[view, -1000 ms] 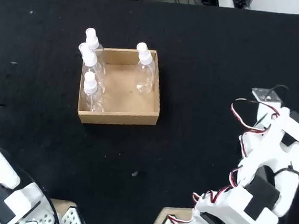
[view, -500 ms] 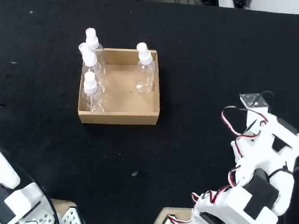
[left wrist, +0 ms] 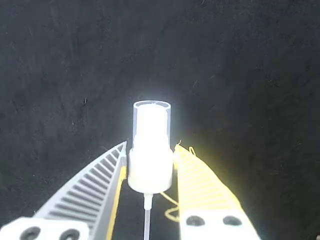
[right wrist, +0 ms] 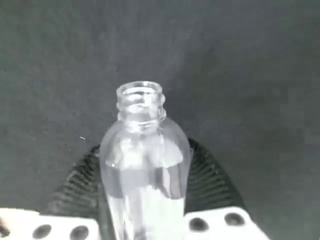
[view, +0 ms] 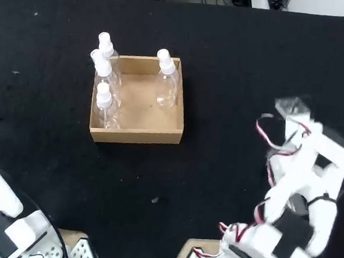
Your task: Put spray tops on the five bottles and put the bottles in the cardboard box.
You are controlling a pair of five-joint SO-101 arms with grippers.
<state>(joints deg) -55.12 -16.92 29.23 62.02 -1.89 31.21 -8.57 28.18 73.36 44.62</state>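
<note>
Each arm holds one part: a spray top on the left, an uncapped bottle on the right.

The left end effector (left wrist: 150,149) is closed snugly around a white spray top (left wrist: 151,145), whose thin dip tube (left wrist: 146,220) runs back between the fingers, over the black bench (view: 239,62). The right end effector (right wrist: 145,147) is clamped on the body of a clear bottle (right wrist: 144,165) with a bare, open threaded neck. The right arm (view: 300,190) stands well apart from the cardboard box (view: 139,101). Four capped bottles (view: 167,80) stand at the box, one in its far right corner and three along its left wall. Whether the farthest of those three is inside cannot be told.
</note>
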